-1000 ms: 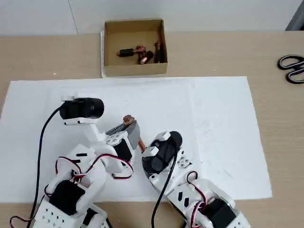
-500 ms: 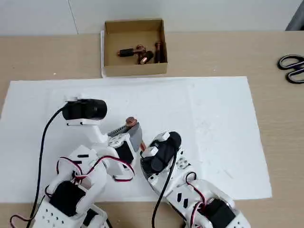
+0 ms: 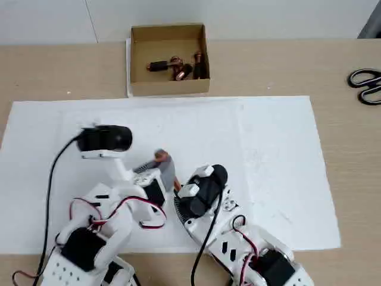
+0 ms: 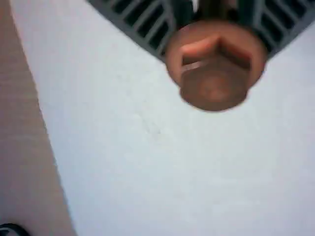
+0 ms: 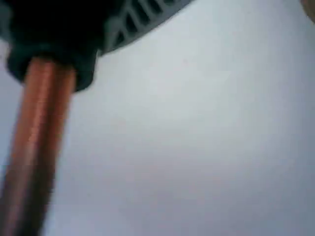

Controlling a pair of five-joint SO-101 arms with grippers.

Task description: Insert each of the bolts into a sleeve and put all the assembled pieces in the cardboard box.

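Left claw: my left claw (image 3: 161,163) is clamped shut on the copper-coloured hex-head metal bolt (image 4: 214,69), gripping it just behind the head, low over the white paper sheet (image 3: 268,149). I reckon it's held that way so the shaft points free toward the other arm.
Cardboard box: the open brown cardboard box (image 3: 168,90) sits on the tan wooden bench (image 3: 286,65) at the sheet's far edge. There are several finished copper-and-black pieces (image 3: 178,67) lying in it, so it's handy for the drop-off.
Right claw: my right claw (image 3: 180,193) is closed round the black cylindrical sleeve (image 5: 49,59), just beside the left claw, and a copper shaft pokes out of the sleeve. Looks lined up for mating, but I can't tell how deep it's seated.
Scissors: black-handled scissors (image 3: 366,85) lie at the bench's right edge, well apart from the job.
Writing: nothing readable anywhere.
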